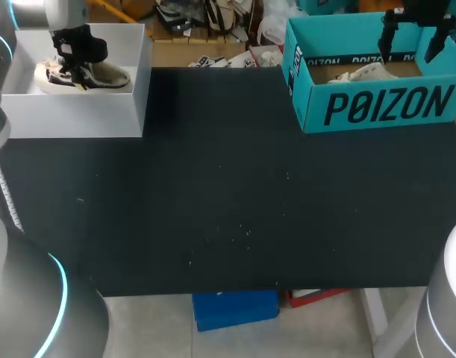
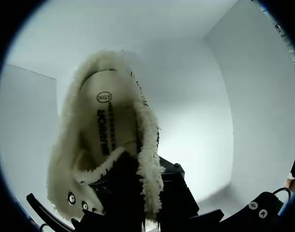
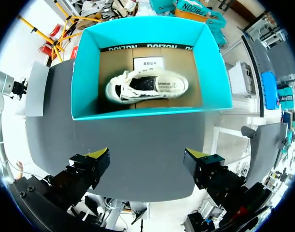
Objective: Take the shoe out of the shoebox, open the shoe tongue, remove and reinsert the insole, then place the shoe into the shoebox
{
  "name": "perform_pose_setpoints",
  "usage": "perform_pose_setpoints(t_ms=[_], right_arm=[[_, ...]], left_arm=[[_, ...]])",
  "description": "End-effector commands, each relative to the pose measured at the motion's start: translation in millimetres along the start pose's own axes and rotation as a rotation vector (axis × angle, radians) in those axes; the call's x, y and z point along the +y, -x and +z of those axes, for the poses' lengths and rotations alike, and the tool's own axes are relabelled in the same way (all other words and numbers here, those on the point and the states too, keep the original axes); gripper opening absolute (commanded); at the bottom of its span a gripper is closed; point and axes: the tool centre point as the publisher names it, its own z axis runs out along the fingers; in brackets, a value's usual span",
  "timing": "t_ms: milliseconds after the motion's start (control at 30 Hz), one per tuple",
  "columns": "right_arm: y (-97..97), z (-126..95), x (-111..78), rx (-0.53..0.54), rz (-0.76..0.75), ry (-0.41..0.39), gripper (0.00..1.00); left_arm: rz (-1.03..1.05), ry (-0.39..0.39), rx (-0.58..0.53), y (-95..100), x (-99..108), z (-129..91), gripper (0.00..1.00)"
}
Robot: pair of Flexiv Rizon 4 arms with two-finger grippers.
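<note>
Directly ahead of the right gripper — the shoe, inside its shoebox.

My left arm is a thick, smooth, silver-grey tube with rounded joints; a thin glowing cyan ring runs round one joint; my right arm wears the same pale silver shell. My left gripper is matt black and blocky; seen from the wrist, its housing carries small silver cross-head screws, with a thin wire loop just beside them. My right gripper is black too, built of angular stepped blocks; its fingertips are capped with bright yellow wedges.
</note>
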Motion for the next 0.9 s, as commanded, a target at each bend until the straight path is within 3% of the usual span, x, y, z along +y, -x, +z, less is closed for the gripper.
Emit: perform_pose_setpoints(t_ms=[33, 367, 600, 733, 900], right_arm=[[-0.3, 0, 0.5, 0.000, 0.000, -0.001, 1.00], [-0.3, 0, 0.5, 0.000, 0.000, -0.001, 1.00], [-0.3, 0, 0.5, 0.000, 0.000, -0.001, 1.00], [-0.3, 0, 0.5, 0.000, 0.000, -0.001, 1.00], [-0.3, 0, 0.5, 0.000, 0.000, -0.001, 1.00]], left_arm=[[0.015, 0.002, -0.023, -10.5, 1, -11, 0.00], [0.034, 0.006, -0.085, -32.2, 5, -80, 0.00], [0.002, 0.010, -0.153, -60.0, -4, -155, 0.00], [-0.016, 0.028, -0.220, -82.0, -24, -201, 0.00], [-0.051, 0.061, -0.306, -119.7, -72, -251, 0.00]])
